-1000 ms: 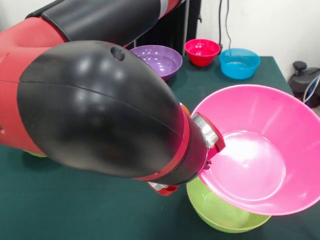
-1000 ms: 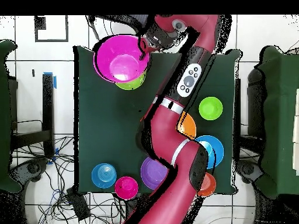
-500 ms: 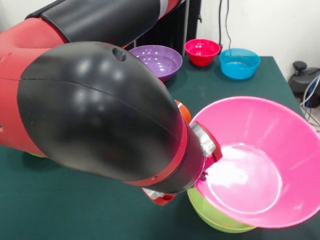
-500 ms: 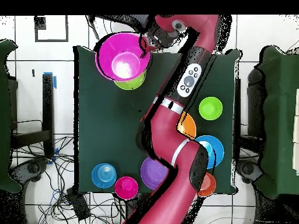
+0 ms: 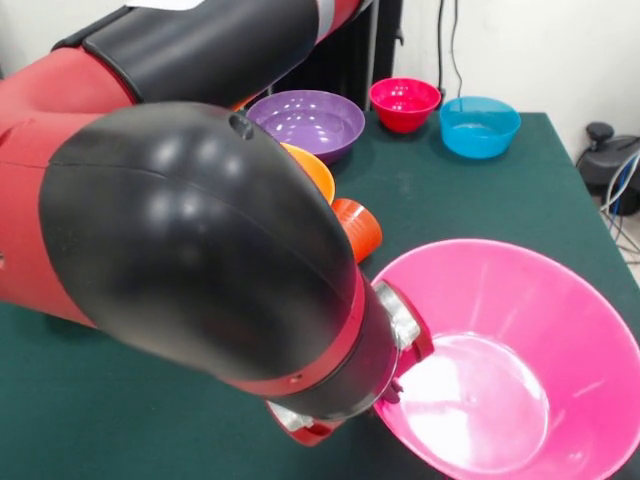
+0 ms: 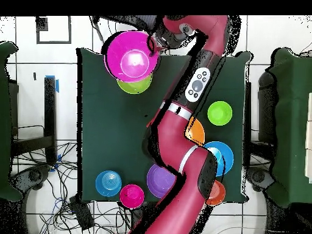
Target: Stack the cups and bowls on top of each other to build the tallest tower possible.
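Hand [image 5: 405, 375]: my hand grips the big pink bowl [image 5: 500, 360] by its 9 o'clock rim | Place: bowl tilted over green bowl [image 6: 135, 84], overhead | Risk: off-centre release could slide it onto the bench [image 5: 120, 410].

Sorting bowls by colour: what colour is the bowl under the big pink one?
Green bowl, clearest in the overhead view.

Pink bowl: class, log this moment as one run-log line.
arm: over table | gripper: at rim of pink bowl, grip unclear | pink bowl: above green bowl | tower: not yet built
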### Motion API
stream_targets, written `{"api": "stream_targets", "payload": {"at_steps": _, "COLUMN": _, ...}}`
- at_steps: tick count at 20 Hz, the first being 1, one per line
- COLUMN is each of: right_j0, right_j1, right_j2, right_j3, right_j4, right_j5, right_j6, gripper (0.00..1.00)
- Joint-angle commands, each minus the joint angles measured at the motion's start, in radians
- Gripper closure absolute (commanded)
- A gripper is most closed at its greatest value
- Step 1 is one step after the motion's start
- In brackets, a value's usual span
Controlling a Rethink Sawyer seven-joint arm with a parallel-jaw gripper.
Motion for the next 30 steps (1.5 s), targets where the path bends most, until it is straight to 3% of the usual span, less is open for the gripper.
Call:
{"api": "stream_targets", "payload": {"at_steps": 1, "right_j0": -0.016, "right_j1": 0.009, "right_j2": -0.101, "right_j3": -0.117, "right_j4": -0.071, "right_j5": -0.036, "right_j6": -0.384, "gripper": 1.00}}
{"api": "stream_targets", "payload": {"at_steps": 16, "right_j0": -0.010, "right_j1": 0.000, "right_j2": -0.099, "right_j3": -0.108, "right_j4": -0.197, "right_j5": 0.100, "right_j6": -0.336, "gripper": 1.00}}
{"api": "stream_targets", "payload": {"at_steps": 23, "right_j0": -0.015, "right_j1": 0.003, "right_j2": -0.091, "right_j3": -0.105, "right_j4": -0.223, "right_j5": 0.114, "right_j6": -0.319, "gripper": 1.00}}
{"api": "stream_targets", "payload": {"at_steps": 30, "right_j0": -0.019, "right_j1": -0.012, "right_j2": -0.095, "right_j3": -0.098, "right_j4": -0.256, "right_j5": 0.258, "right_j6": -0.253, "gripper": 1.00}}
